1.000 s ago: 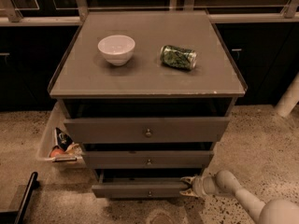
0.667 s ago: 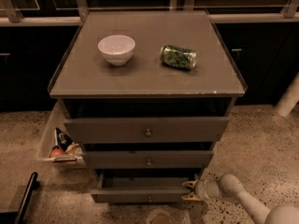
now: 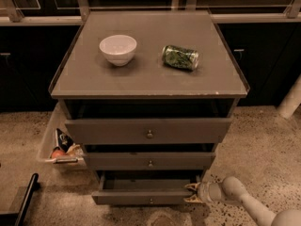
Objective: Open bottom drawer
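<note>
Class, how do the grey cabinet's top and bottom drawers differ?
The top grey wooden drawer has a taller, wider front than the bottom grey wooden drawer. The top drawer's knob is bigger than the bottom drawer's. The gripper is at the bottom drawer's right end, not the top drawer's. Both are grey with one centred round knob.

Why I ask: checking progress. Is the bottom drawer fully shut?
No, the bottom drawer stands pulled out with its inside showing, and the end effector is at the right end of its front panel.
</note>
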Motion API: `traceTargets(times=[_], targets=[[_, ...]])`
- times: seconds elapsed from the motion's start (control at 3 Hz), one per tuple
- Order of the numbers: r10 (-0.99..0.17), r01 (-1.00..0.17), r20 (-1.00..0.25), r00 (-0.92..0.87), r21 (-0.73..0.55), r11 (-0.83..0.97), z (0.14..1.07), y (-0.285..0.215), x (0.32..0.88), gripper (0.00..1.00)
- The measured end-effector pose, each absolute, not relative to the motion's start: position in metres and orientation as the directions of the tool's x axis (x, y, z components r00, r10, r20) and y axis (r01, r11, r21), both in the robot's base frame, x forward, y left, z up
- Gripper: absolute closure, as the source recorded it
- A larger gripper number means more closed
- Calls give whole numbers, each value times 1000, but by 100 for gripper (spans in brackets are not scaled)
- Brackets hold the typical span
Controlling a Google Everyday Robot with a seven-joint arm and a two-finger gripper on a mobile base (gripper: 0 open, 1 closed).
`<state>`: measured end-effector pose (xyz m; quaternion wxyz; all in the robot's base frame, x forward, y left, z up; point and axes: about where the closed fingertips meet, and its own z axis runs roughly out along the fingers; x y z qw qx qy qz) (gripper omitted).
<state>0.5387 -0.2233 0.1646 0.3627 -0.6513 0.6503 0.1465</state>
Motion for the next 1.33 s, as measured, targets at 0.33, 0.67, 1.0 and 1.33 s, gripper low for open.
traceTargets(times=[0.33,0.67,1.0,1.33], targets=[[-741,-953,-663,111,-282,109,165,-223,539,58],[-741,-953,-663,111,-282,109,165,-223,539,35],[-727,-957,-676,116,-271,99,158,-224,519,12],[-710,-963,-691,133,-260,73,152,-229,481,14]])
